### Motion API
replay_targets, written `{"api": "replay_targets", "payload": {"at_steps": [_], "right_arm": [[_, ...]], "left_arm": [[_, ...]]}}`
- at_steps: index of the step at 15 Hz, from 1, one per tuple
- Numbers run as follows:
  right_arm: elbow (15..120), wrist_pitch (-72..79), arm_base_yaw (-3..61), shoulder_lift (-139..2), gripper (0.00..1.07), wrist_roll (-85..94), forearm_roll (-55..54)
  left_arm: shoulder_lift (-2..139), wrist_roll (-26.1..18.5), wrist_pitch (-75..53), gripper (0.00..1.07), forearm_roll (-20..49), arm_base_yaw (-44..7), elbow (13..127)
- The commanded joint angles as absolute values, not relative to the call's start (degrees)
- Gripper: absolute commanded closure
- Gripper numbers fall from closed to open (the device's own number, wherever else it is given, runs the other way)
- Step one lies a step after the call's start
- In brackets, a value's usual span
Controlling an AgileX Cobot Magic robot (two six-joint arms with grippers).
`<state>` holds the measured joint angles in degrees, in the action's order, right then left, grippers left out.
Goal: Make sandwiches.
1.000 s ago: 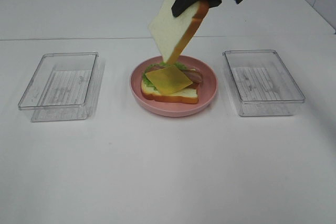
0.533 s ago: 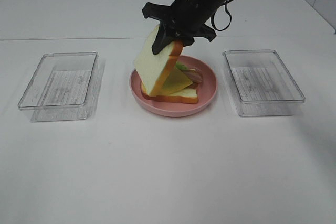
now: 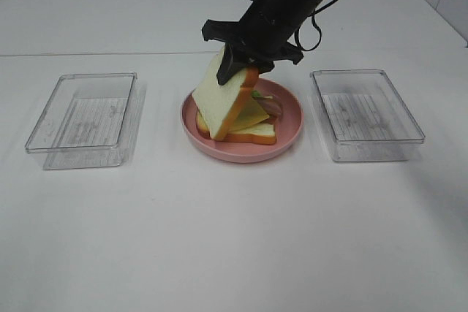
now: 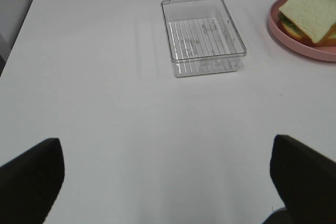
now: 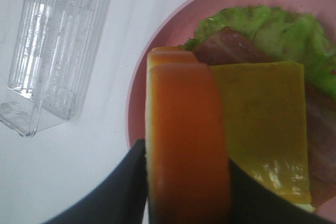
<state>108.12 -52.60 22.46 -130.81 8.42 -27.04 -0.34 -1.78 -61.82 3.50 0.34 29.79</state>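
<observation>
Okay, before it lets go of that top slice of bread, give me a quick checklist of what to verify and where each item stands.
1. Top bread slice between the right gripper fingers: ok.
2. Slice's lower edge down on the stack: ok, but it leans steeply.
3. Cheese, bacon and lettuce in place on the bottom slice: ok.
4. Stack inside the pink plate: ok.
5. Slice squared over the stack: not ok, tilted.
6. Left gripper clear of the plate: ok.

a staged lab or test bench, not a kitchen: bare white table [image 3: 234, 239] with a seam. toy food sits on a pink plate [image 3: 289, 133], clear plastic boxes at its nine [image 3: 84, 118] and three o'clock [image 3: 365, 113].
</observation>
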Motion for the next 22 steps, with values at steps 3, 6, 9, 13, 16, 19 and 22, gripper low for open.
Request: {"api": "replay_targets", "payload": {"at_steps": [3,6,9,13,16,19,22], "right_arm": [[108.12,-54.83,22.57,-130.86,0.16,7.16,-21.89],[108.52,-56.15,22.57,-127.71,0.16,9.74,-12.26],[111.15,-56.78,22.57,-121.75,0.16,8.82,-4.76],[112.24,-65.49,22.57,-112.76,0.16,6.13,0.34],[111.50,-76.15,22.57,-108.23,0.16,0.86,7.91],[103.65,-76.15,22.57,-102.85,0.16,-0.63,7.85],[85.31,-74.83,22.57,-92.30,0.16,-3.84,5.27]], "left_arm": [[-1.09,-1.89,-61.59,0.06,4.01,0.46,29.68],[-1.09,-1.89,-61.59,0.06,4.01,0.46,29.68],[-1.09,-1.89,-61.59,0.06,4.01,0.46,29.68],[-1.09,-1.89,-61.59,0.06,4.01,0.46,29.68],[-1.09,-1.89,-61.59,0.06,4.01,0.46,29.68],[-1.09,-1.89,-61.59,0.06,4.01,0.46,29.68],[-1.09,-1.89,-61.59,0.06,4.01,0.46,29.68]]}}
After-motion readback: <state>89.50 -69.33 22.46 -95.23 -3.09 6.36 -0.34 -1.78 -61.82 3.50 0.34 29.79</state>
